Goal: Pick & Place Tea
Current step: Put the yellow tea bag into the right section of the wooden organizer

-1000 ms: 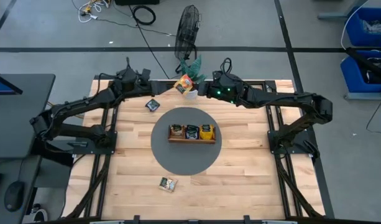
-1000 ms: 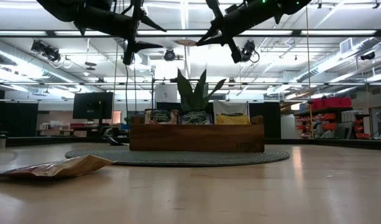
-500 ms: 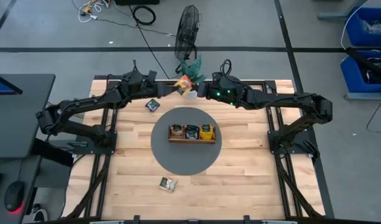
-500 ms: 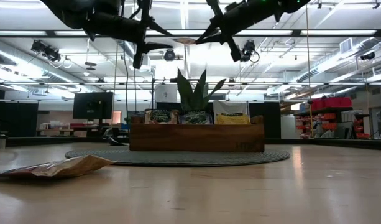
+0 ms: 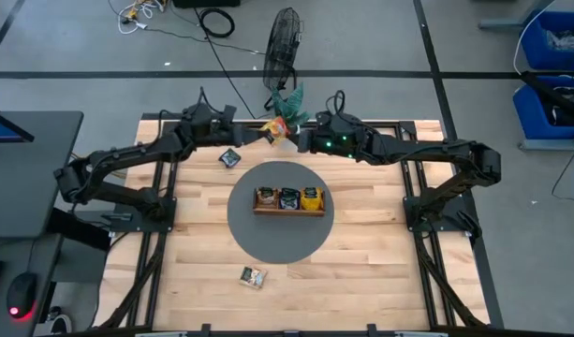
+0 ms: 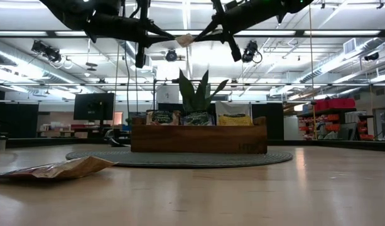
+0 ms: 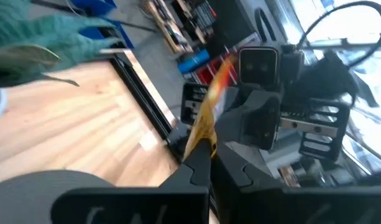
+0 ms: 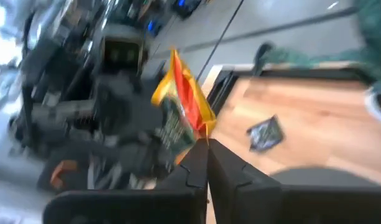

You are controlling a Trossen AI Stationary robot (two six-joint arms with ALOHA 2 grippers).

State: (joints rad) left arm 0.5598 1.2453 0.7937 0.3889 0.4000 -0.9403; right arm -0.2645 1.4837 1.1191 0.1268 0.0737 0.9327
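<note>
An orange-yellow tea sachet [image 5: 277, 128] hangs high over the table's far edge, between my two grippers. My left gripper [image 5: 260, 132] reaches it from the left and my right gripper [image 5: 294, 138] from the right; both are shut on it. The low view shows the sachet [image 6: 184, 39] between the two fingertip pairs, well above the plant. The wooden tray [image 5: 288, 200] stands on a round grey mat [image 5: 268, 234] with three sachets upright in it. A dark sachet [image 5: 230, 157] and a white-green one [image 5: 253, 276] lie flat on the table. My left gripper pinches the sachet's left-hand edge [image 7: 202, 140] between its two fingers, which come in about level from the table's left. The sachet stands out beyond the fingertips, clear of the table. My right gripper pinches the opposite edge [image 8: 199, 127] between its two fingers, coming in nearly level from the table's right. The sachet stands edge-on between the grippers, lifted clear.
A potted green plant [image 5: 287, 98] stands at the far edge just behind the grippers, and a fan [image 5: 284, 42] stands on the floor beyond. The table's near half holds only the white-green sachet.
My left gripper has gone toward the table's right, up to the sachet in my right gripper, and has shut on it. My right gripper has stayed in place with the sachet.
</note>
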